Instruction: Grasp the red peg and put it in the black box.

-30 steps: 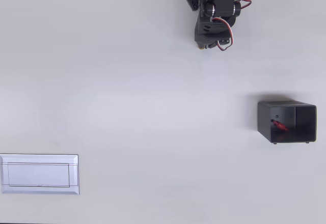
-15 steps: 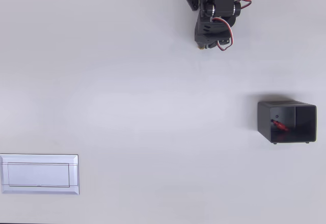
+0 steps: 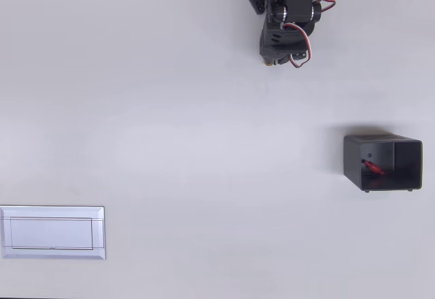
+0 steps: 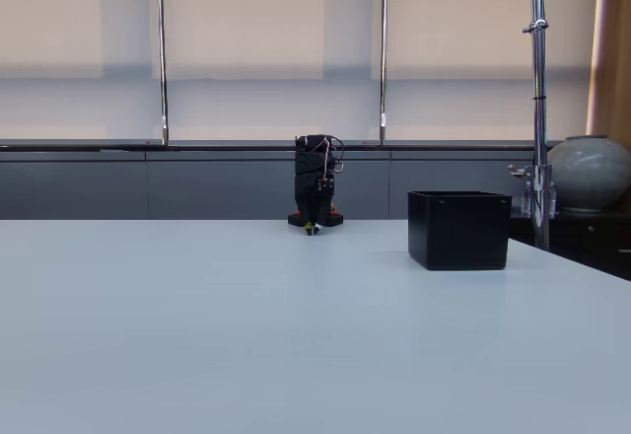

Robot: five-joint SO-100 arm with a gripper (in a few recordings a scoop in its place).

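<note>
The red peg lies inside the black box at the right of the overhead view, against the box's left inner side. In the fixed view the black box stands upright on the table right of centre, and its walls hide the peg. The black arm is folded up at the far edge of the table. Its gripper points down near the arm's base, far from the box, and looks shut with nothing in it. In the fixed view the gripper tip sits just above the tabletop.
A flat white framed plate lies at the lower left of the overhead view. The white table stretches wide between plate, box and arm. A round grey vase stands behind the table at the right.
The arm's front end stayed still. Peg and box have not moved.
</note>
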